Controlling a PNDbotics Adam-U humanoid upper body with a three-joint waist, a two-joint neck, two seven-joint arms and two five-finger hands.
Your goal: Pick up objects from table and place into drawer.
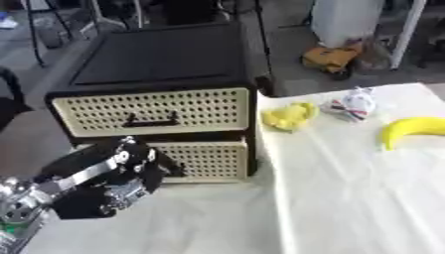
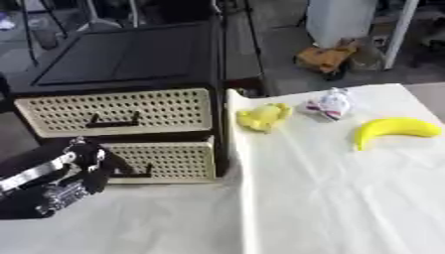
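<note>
A black cabinet (image 1: 156,59) with two cream perforated drawers stands at the table's left. The upper drawer (image 1: 152,111) looks closed; the lower drawer (image 1: 208,158) sits below it. My left hand (image 1: 121,173) hovers in front of the lower drawer, fingers curled near its handle; whether they hold the handle is hidden. On the white cloth to the right lie a crumpled yellow object (image 1: 289,117), a small white wrapped item with red marks (image 1: 352,105), and a yellow banana (image 1: 410,129). My right hand is out of sight.
The cloth-covered table (image 1: 347,198) spreads right of and in front of the cabinet. Beyond the table's far edge, an orange object (image 1: 330,58) lies on the floor among stands and legs.
</note>
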